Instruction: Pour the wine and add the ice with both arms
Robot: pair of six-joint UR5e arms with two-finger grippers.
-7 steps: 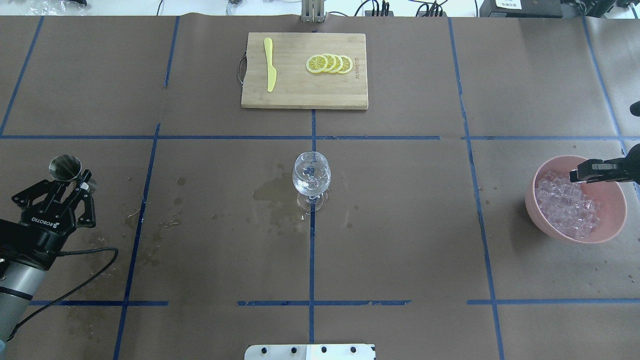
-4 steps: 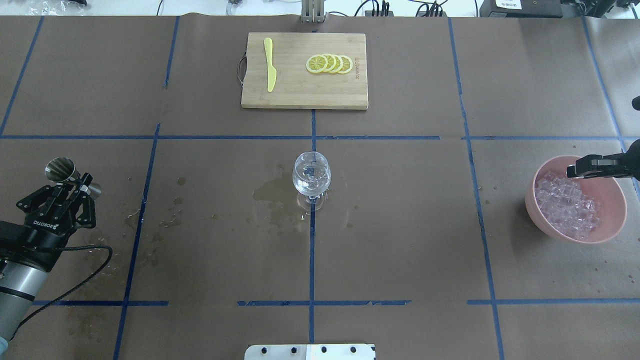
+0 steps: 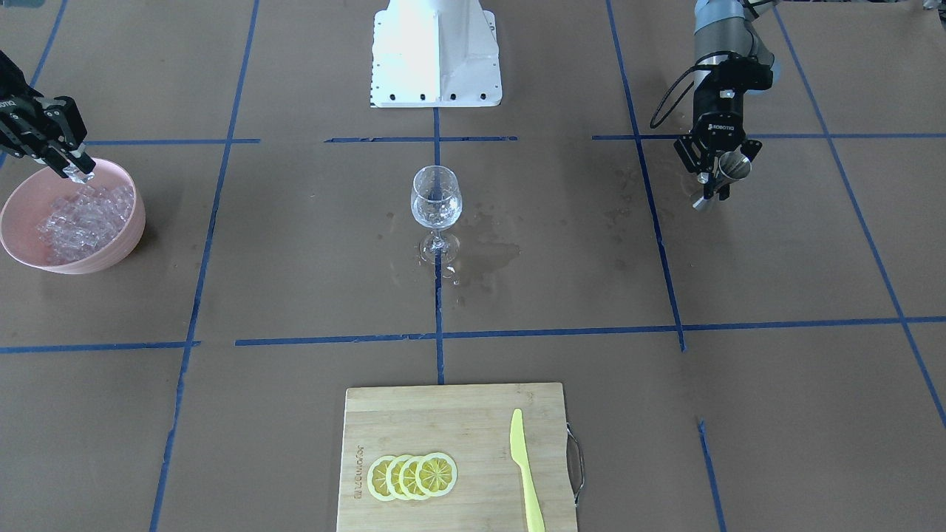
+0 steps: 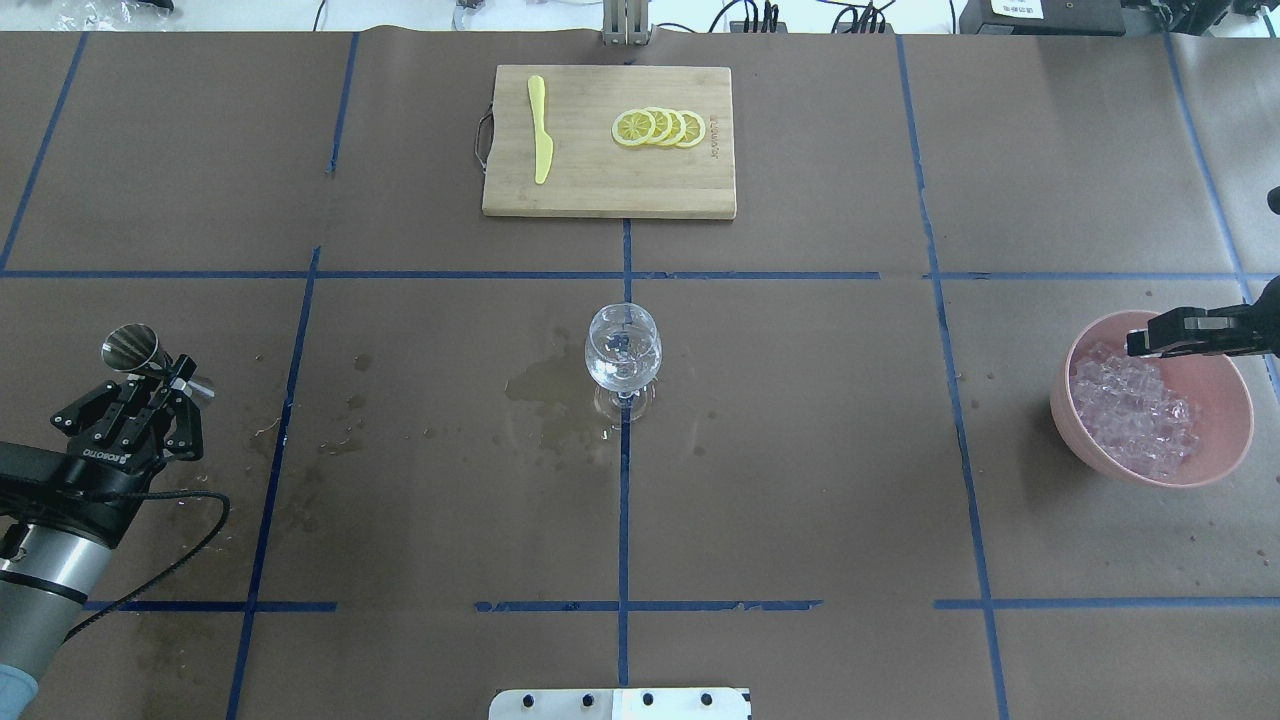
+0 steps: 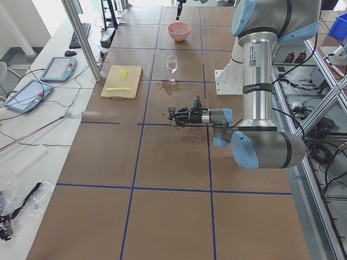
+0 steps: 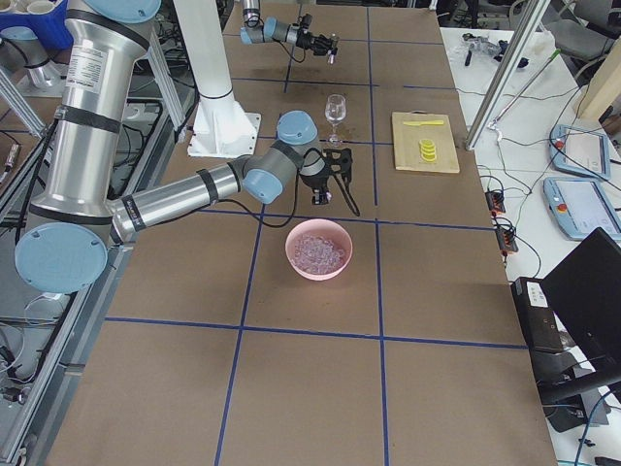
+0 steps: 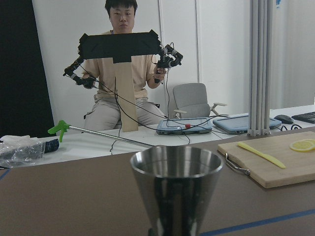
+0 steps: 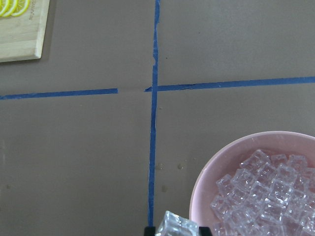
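Ice (image 4: 1135, 415) fills the pink bowl (image 4: 1228, 440) at the right edge of the overhead view. One cube (image 8: 176, 227) is pinched in the right gripper (image 4: 1134, 345), whose fingers are closed on it above the bowl's upper-left rim. The right arm (image 6: 175, 206) reaches in level from that frame's right edge. Wine (image 3: 436, 217) sits in the upright glass (image 4: 622, 345) at the centre, beside a wet patch (image 4: 545, 385). The left arm (image 4: 40, 560) comes in from the lower left with its wrist laid nearly flat, and the left gripper (image 4: 172, 378) is clamped on an upright steel jigger (image 4: 133, 345).

Since a second ago the right gripper has lifted a little over the rim. The left gripper and jigger have dropped slightly lower in the frame. The glass, board (image 4: 600, 190), knife (image 4: 540, 130) and lemon slices (image 4: 660, 127) have not moved.
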